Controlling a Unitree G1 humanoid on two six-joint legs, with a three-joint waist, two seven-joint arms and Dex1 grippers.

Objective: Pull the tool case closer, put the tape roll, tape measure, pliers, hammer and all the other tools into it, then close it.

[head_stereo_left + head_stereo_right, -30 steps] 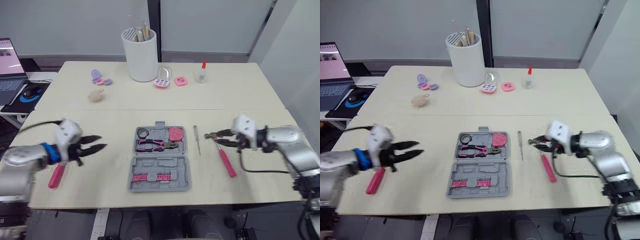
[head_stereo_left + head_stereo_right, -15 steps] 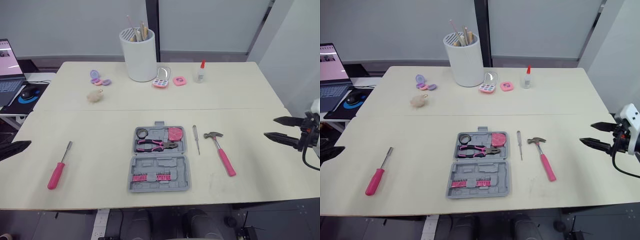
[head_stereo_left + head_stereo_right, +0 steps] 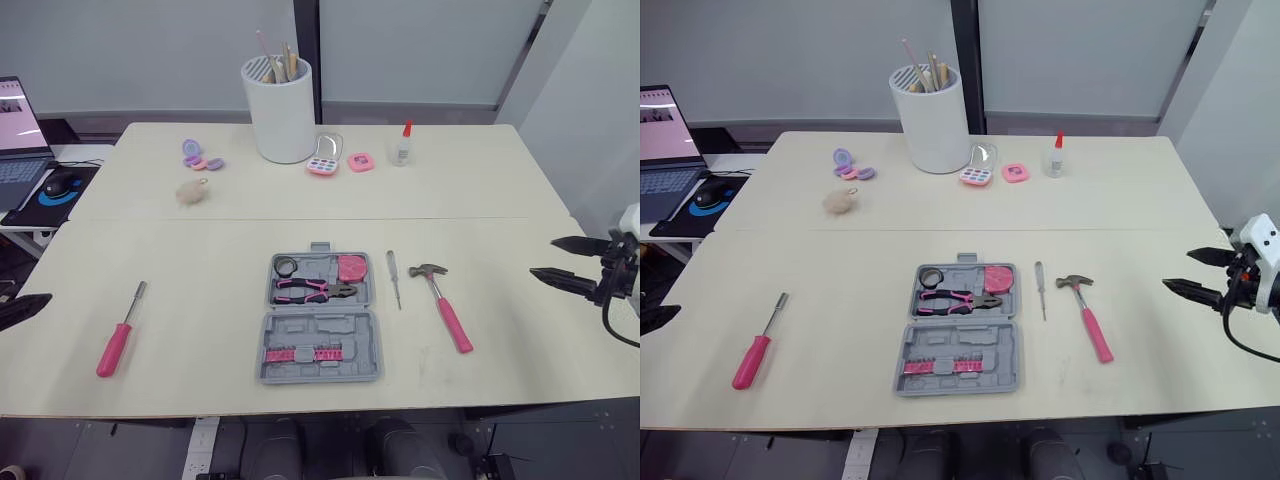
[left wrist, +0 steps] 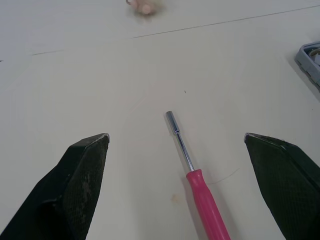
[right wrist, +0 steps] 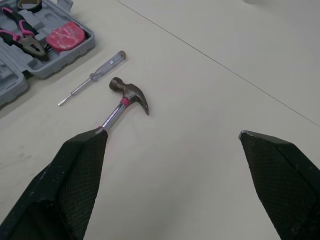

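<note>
The tool case [image 3: 320,338] lies open and flat in the middle of the table [image 3: 200,240], near the front edge. In its far half I see the tape roll [image 3: 286,266], the pliers [image 3: 310,291] and the tape measure [image 3: 351,267].

The hammer [image 3: 445,305] lies just to the right of the case, with its steel head to the far side and its pink handle pointing towards me. I judge it the heaviest piece, with the weight at the head. I would therefore take it on the handle close to the head, so that it does not tip in the grasp. The pink grip should slip less than the bare metal neck.

Between the hammer and the case lies a thin screwdriver [image 3: 393,279]. It is light and lies low on the table, so it may roll away from the pads.

Well to the left is a pink-handled driver [image 3: 120,332], stiff and light. Its thick handle is the better place to hold.

The right gripper [image 3: 543,257] hovers beyond the hammer at the table's right edge, spread wide and empty. The left gripper [image 4: 175,136] is to the left of the pink-handled driver, at the table's left edge, also spread wide, holding nothing.
</note>
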